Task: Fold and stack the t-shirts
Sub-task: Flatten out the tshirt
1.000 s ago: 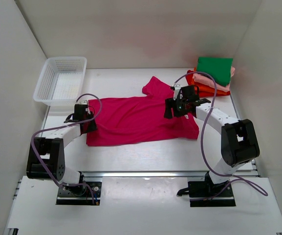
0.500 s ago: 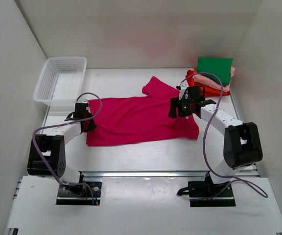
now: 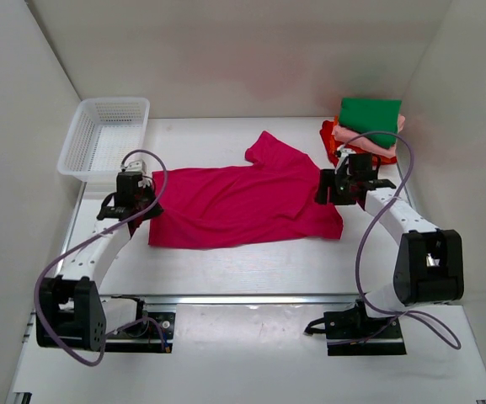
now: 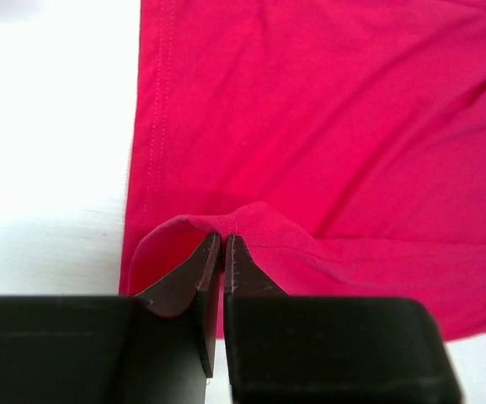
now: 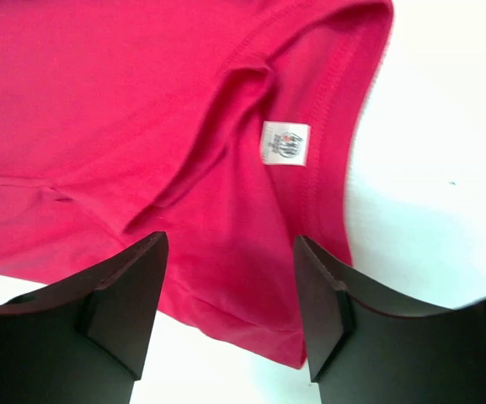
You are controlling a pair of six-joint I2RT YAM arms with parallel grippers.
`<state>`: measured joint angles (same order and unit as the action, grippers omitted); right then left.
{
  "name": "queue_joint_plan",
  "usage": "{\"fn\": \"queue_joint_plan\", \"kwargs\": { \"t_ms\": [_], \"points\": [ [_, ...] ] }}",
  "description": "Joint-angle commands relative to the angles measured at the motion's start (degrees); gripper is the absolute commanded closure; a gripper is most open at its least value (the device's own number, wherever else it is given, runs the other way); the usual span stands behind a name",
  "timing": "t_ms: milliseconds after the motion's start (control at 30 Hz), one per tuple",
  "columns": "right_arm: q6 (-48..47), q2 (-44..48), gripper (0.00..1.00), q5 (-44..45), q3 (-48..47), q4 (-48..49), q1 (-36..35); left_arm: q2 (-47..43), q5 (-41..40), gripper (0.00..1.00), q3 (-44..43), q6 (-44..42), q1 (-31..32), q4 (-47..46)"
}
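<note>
- The shirt [image 3: 243, 202] is partly folded on the table [image 3: 226, 261].
- Its hem is pinched by the left gripper [image 4: 222, 244].
- The right gripper [image 5: 230, 252] is held spread above the collar.
- Print on the neck label [image 5: 285, 143] cannot be read.

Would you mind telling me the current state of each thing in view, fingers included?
magenta t-shirt: partly folded, lying on the table, hem edge pinched up.
folded t-shirts: stacked at the far right, green on top.
basket: upright, at the far left.
left fingers: shut on the magenta t-shirt's hem.
right fingers: open over the collar, holding nothing.
</note>
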<state>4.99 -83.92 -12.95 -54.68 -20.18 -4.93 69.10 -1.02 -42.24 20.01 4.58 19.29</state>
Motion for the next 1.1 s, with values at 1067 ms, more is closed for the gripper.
{"fn": "queue_joint_plan", "kwargs": {
  "t_ms": [1067],
  "points": [
    [9.42, -23.12, 0.56, -5.50, -12.82, 12.80, 1.76, -8.10, 2.16, 1.00, 2.42, -0.06, -0.18, 2.16]
  ]
}}
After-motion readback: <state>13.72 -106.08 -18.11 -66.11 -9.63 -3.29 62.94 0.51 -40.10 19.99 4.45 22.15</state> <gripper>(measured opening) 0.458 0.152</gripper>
